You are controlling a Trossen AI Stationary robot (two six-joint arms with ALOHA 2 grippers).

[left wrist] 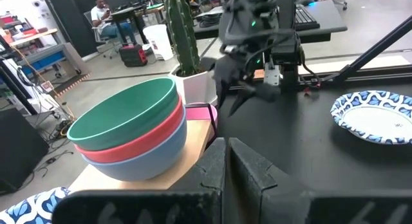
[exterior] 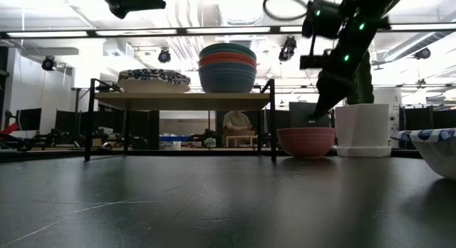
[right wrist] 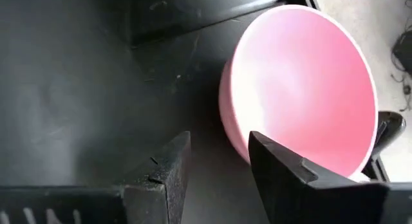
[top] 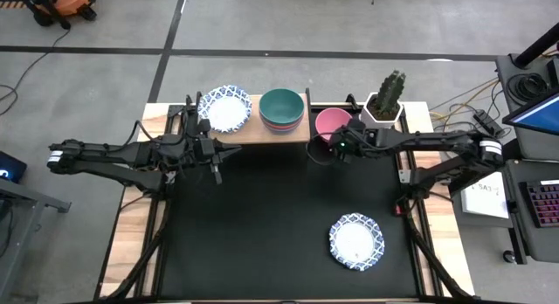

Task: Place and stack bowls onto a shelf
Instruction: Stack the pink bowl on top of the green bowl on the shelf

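The light-wood shelf (top: 249, 130) stands at the mat's far edge. On it are stacked white, blue-patterned bowls (top: 225, 108) and a stack of plain bowls (top: 282, 110), dark green on red on grey-blue. A pink bowl (top: 334, 122) sits upright on the mat just off the shelf's right end. My right gripper (right wrist: 219, 143) is open and empty, just above and on the near side of the pink bowl (right wrist: 302, 89). My left gripper (top: 229, 152) is shut and empty, above the mat in front of the shelf. One more patterned bowl (top: 356, 241) rests on the mat, near right.
A white cactus pot (top: 384, 103) stands close behind and to the right of the pink bowl. The large black mat (top: 262, 234) covers the table. A person sits in the room beyond the table (exterior: 235, 127).
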